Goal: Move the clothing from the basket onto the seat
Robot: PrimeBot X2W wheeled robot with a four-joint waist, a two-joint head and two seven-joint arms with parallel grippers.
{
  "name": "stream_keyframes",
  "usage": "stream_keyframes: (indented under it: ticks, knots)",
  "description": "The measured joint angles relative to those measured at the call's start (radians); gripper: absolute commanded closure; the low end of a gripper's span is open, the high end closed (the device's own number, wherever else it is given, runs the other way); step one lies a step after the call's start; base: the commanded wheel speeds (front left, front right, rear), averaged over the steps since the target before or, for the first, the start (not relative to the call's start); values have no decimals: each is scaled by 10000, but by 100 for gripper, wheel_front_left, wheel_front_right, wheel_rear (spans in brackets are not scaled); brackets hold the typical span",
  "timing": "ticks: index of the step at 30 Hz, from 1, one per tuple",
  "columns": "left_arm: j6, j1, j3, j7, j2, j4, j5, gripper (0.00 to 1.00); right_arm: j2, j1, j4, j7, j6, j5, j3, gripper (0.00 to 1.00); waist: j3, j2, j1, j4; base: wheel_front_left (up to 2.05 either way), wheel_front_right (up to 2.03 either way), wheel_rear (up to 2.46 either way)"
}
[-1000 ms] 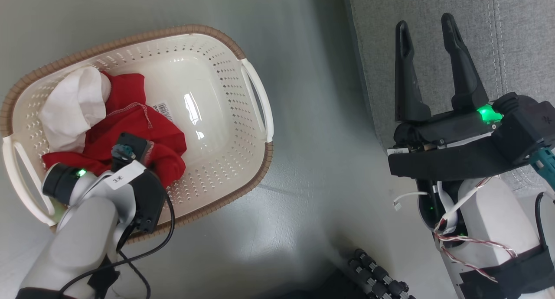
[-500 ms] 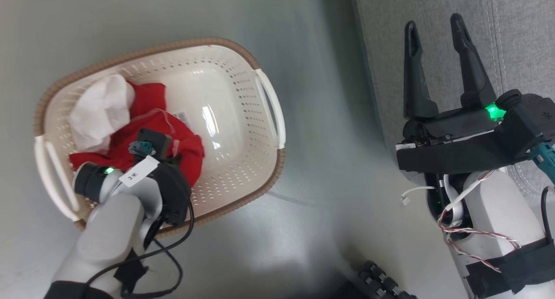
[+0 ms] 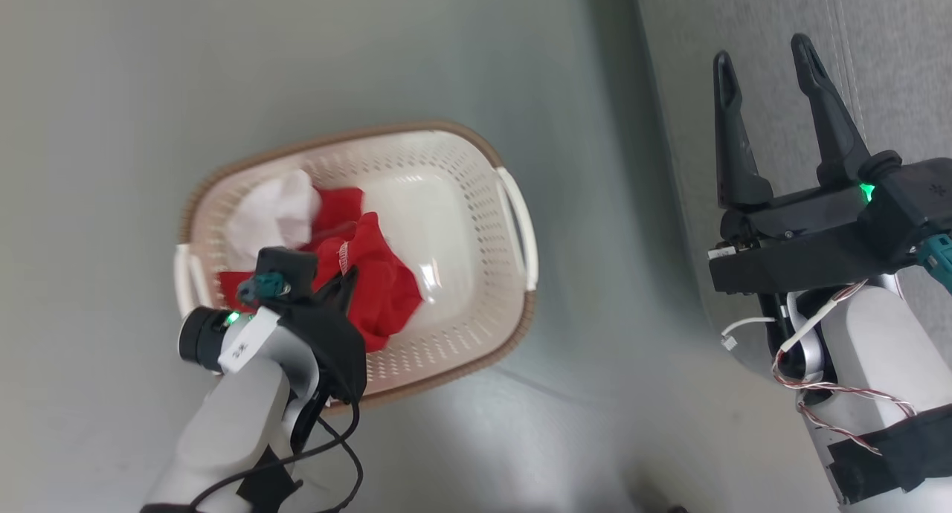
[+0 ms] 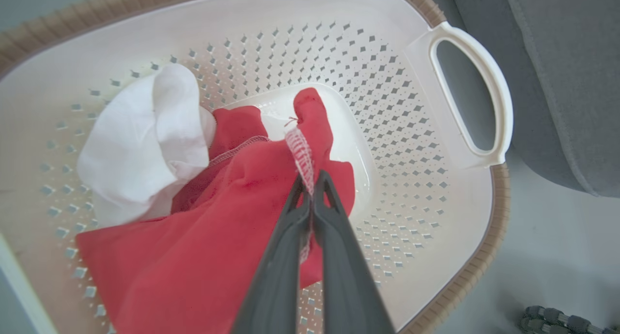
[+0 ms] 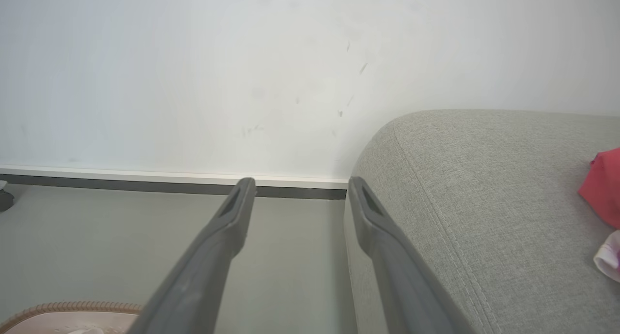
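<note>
Red cloth [image 4: 218,237] between tight left jaws

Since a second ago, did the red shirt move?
Yes. The left fingers pinch the red shirt, pulling a fold up from the basket floor.

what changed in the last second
The left tool closed on the bright red jersey garment and pulled a fold of it up inside the cream-white perforated plastic basket. The crumpled white cloth stayed in the basket; the right tool stayed open.
</note>
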Motion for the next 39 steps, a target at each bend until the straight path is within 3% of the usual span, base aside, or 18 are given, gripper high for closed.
stream_keyframes:
  ticks: [16, 28, 39]
  knots:
    - [-2, 895, 589, -1808, -194, -40, -610, 100, -370, 745, 667, 357, 159, 171, -199, 0, -2417, 0, -1, 1211, 0, 0, 0]
    - [25, 1753, 784, -2025, 29, -1005, -594, 100, -330, 2010, 1239, 378, 159, 700, -299, 0, -4290, -1, -3, 1609, 0, 0, 0]
    - [330, 2633, 932, -2075, 105, -2545, -468, 100, -349, 3250, 1269, 512, 159, 895, -299, 0, -5725, 0, -3, 1700, 0, 0, 0]
